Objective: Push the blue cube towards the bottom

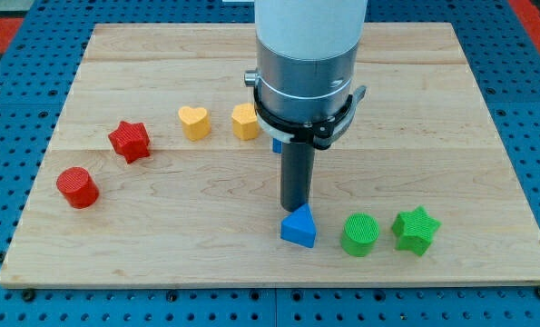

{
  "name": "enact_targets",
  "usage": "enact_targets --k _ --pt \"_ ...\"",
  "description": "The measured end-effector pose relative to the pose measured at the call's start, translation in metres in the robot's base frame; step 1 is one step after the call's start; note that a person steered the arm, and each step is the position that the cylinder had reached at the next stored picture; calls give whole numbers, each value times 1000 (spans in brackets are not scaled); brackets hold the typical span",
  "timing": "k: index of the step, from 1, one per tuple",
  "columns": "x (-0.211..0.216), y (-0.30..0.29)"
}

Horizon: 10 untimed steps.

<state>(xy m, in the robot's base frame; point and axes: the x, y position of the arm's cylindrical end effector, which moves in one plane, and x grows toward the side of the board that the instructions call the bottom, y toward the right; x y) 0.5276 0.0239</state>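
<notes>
- Nearest the view's bottom edge: blue triangular block, with green cylinder just to its right and green star right of that, all in one row.
- my tip sits right at the top edge of the blue triangular block, touching it or very nearly. Contact is not clear.
- No claw on this rig, only a straight dark rod under a wide grey collar, so there is nothing to open, close or hold.
- blue cube: only a small blue sliver shows, behind the rod and just below the collar, above my tip in the view. Its shape is hidden, so calling it the cube is a judgement.
- Yellow block is just left of the collar, partly covered, shape unclear. Yellow heart lies left of it.
- Red star and red cylinder are well off to the view's left.
- Wooden board lies on a blue pegboard.
- Step, as a judgement: approach not finished. My tip is below the cube, on the wrong side for a downward push.
- Next move calls for: slide clear of the triangular block, go round the cube to its top side, then push straight down.
- Risk: the triangular block lies in the cube's downward path, and the yellow block is close by during the detour.
</notes>
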Motion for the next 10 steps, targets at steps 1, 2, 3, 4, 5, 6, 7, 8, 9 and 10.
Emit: enact_targets --k 1,2,3,4,5,6,7,8,9,10 --pt "2 0" --pt "6 0" --pt "11 -3" --pt "-17 -13" --pt "-68 2" --pt "-87 36" --pt "-118 36" --pt "-136 30" --pt "-121 -1" --pt "-87 -17"
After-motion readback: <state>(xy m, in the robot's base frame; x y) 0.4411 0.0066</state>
